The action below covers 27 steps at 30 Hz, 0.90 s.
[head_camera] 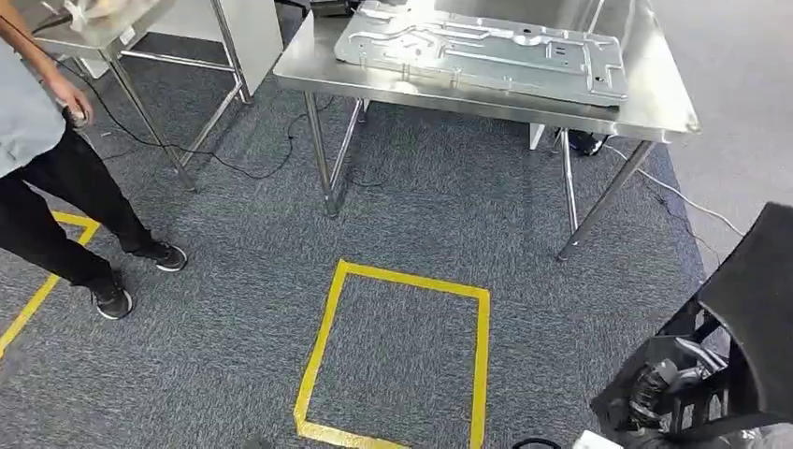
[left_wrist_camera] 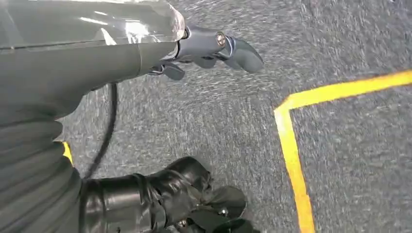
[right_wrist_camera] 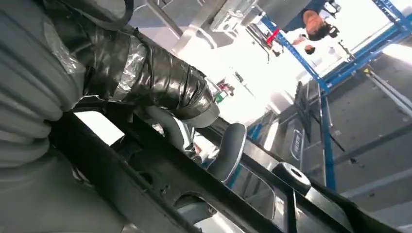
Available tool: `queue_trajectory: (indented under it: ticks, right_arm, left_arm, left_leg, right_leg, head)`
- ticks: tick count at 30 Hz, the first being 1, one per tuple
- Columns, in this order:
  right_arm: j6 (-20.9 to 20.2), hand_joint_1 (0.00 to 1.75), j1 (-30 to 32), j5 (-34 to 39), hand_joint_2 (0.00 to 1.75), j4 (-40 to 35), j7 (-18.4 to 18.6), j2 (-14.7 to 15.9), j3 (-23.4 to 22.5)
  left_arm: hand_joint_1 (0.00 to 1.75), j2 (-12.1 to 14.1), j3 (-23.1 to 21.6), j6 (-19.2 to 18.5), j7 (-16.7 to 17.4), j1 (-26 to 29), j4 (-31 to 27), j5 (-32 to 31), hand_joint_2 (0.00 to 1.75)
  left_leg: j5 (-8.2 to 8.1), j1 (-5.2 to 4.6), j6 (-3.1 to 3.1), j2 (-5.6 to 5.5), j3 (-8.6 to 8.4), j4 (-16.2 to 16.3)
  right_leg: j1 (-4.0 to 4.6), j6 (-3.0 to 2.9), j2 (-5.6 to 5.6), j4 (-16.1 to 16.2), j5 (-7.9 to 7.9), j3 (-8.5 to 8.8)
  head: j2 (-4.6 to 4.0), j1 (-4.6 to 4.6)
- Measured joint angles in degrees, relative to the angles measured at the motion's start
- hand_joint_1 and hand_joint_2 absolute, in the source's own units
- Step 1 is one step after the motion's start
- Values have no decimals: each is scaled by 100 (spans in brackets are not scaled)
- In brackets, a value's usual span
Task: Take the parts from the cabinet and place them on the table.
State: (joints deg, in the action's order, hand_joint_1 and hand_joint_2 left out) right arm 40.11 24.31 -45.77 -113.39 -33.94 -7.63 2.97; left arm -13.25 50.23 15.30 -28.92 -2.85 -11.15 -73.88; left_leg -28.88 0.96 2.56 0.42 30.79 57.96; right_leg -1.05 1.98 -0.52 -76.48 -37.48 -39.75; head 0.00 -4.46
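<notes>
A large black frame-like part (head_camera: 757, 309) hangs at the lower right of the head view, and my right hand (head_camera: 659, 383) grips it from below. In the right wrist view my right hand (right_wrist_camera: 170, 97) has its fingers (right_wrist_camera: 228, 150) wrapped round a bar of the black part (right_wrist_camera: 160, 179). Ahead stands a steel table (head_camera: 655, 108) bearing a big flat pressed-metal plate (head_camera: 486, 47). My left hand (left_wrist_camera: 209, 48) hangs over the grey carpet, fingers apart and holding nothing.
A yellow tape square (head_camera: 402, 355) marks the carpet in front of the table. A person (head_camera: 56, 187) in dark trousers stands at the left, beside a second steel table (head_camera: 140, 37). Cables (head_camera: 234, 164) trail on the floor between the table legs.
</notes>
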Motion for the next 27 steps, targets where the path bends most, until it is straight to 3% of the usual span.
queue_trajectory:
  ticks: [1, 2, 4, 5, 6, 8, 9, 10, 11, 12, 14, 15, 16, 17, 19, 20, 21, 24, 25, 26, 27]
  right_arm:
    - [0, 175, 3, 0, 175, 0, 0, 0, 2]
    - [0, 175, 1, 0, 175, 0, 0, 0, 2]
    - [0, 175, 2, 0, 175, 0, 0, 0, 2]
    - [0, 175, -2, 0, 175, 11, 2, 0, 0]
    - [-2, 175, -4, 0, 175, 7, -2, 0, 0]
    - [-2, 175, 17, 2, 175, 4, 2, 2, -2]
    - [-2, 175, 18, 2, 175, 4, 4, 0, -7]
    - [-2, 175, 19, 2, 175, -4, 0, -9, -4]
    - [2, 175, 16, 2, 175, -9, 0, -20, -4]
    - [2, 175, 13, 2, 175, -9, 0, -22, -7]
    - [0, 175, 7, 2, 175, -7, 9, -22, -7]
    - [0, 175, 9, 4, 175, -7, 13, -22, -7]
    - [0, 175, 13, 7, 175, -4, 13, -24, -7]
    - [0, 175, 14, 9, 175, -4, 13, -24, -7]
    - [0, 175, 14, 13, 175, -4, 13, -24, -7]
    - [0, 175, 17, 15, 175, -2, 13, -24, -7]
    - [0, 175, 8, 15, 175, -4, 11, -24, -7]
    - [0, 175, 21, 15, 175, -4, 13, -26, -7]
    - [0, 175, 20, 17, 175, -18, 13, -26, -7]
    - [0, 175, 25, 17, 175, -22, 9, -26, -7]
    - [0, 175, 13, 18, 175, -26, 9, -26, -7]
  left_arm:
    - [0, 0, 2, 0, 0, 10, 0, 0, 175]
    - [0, 0, 2, 0, 0, 14, 0, 0, 175]
    - [0, -2, 2, 0, 0, 13, 0, 0, 175]
    - [0, 0, 2, 0, 0, 18, 0, 4, 175]
    - [0, 0, 0, 2, 0, -6, 0, 7, 175]
    - [0, -2, 0, 0, 0, -2, 0, 4, 175]
    - [0, -2, 0, 0, 0, -9, 0, 4, 175]
    - [0, -2, 0, 0, 0, -17, 0, 4, 175]
    - [0, -2, 0, 2, -7, -24, 0, 4, 175]
    - [0, -2, 0, 2, -7, -30, 0, 4, 175]
    - [0, -2, 0, 134, 26, -23, 0, 4, 175]
    - [0, -2, 0, 204, 53, -9, 0, 4, 175]
    - [0, -2, 0, 253, 68, 10, 0, 4, 175]
    - [0, -2, 0, 280, 77, 23, 0, 0, 175]
    - [0, -2, 0, 321, 89, 20, 0, 0, 175]
    - [0, 9, 0, 330, 96, 27, 0, 0, 175]
    - [0, 17, 0, 341, 105, 23, 0, 2, 175]
    - [0, 7, 0, 350, 107, 4, 0, 0, 175]
    - [0, -11, 0, 350, 107, 8, 0, 0, 175]
    - [0, -11, 2, 358, 107, 3, 0, 0, 175]
    - [0, -11, 2, 358, 105, -11, 0, 0, 175]
  left_leg:
    - [-45, 11, -18, -1, -60, 0]
    - [-96, 27, -38, -4, -139, 1]
    - [-210, 59, -92, -9, -296, -3]
    - [-245, 44, -135, -6, -300, -26]
    - [-269, 30, -180, -12, -281, -5]
    - [-279, 28, -239, 11, -305, -67]
    - [-292, 28, -282, 22, -342, -93]
    - [-353, 47, -318, 22, -385, -76]
    - [-431, 43, -318, 8, -330, 130]
    - [-605, 43, -315, 8, -125, 523]
    - [-995, 35, -322, 5, 511, 1591]
    - [-998, 35, -317, 4, 739, 1885]
    - [-849, 31, -300, 4, 837, 1896]
    - [-531, 23, -269, 2, 794, 1612]
    - [125, -10, -177, -26, 469, 627]
    - [207, -35, -93, -88, 364, 325]
    - [163, -46, -85, -96, 314, 207]
    - [152, -88, -75, -89, 307, 173]
    - [189, -16, -36, -68, 256, 77]
    - [201, -8, -14, -60, 220, 33]
    - [200, -4, 13, -46, 197, 9]
  right_leg:
    - [-25, 21, 9, 77, 205, -52]
    - [-43, 37, 23, 427, 542, 40]
    - [-68, 53, 63, 1494, 1244, 440]
    - [-42, 50, 82, 1567, 1124, 483]
    - [10, -15, 74, 1702, 1088, 552]
    - [31, -97, 59, 1662, 1046, 514]
    - [34, -140, 46, 1683, 1032, 526]
    - [-25, -204, 41, 1747, 1038, 600]
    - [-10, -254, 47, 1775, 1005, 666]
    - [-1, -295, 64, 1775, 986, 703]
    - [42, -356, 63, 1774, 935, 759]
    - [64, -371, 43, 1773, 909, 788]
    - [80, -378, 11, 1773, 880, 829]
    - [95, -376, -24, 1773, 840, 885]
    - [133, -369, -61, 1773, 764, 1009]
    - [109, -364, -65, 1773, 731, 988]
    - [160, -317, -90, 1733, 699, 965]
    - [91, -234, -106, 1802, 711, 970]
    - [133, -187, -102, 1798, 679, 996]
    - [108, -164, -54, 1705, 626, 994]
    - [94, -137, -17, 1413, 435, 845]
  head:
    - [0, -2]
    - [0, -2]
    - [0, -4]
    - [-2, -11]
    - [0, -9]
    - [0, 9]
    - [0, 2]
    - [0, 16]
    - [-2, 11]
    - [0, 24]
    - [0, 20]
    - [0, 24]
    - [0, 20]
    - [0, 24]
    - [0, 22]
    - [-2, 11]
    - [0, 11]
    - [0, 7]
    - [0, 20]
    - [0, -4]
    - [0, 0]
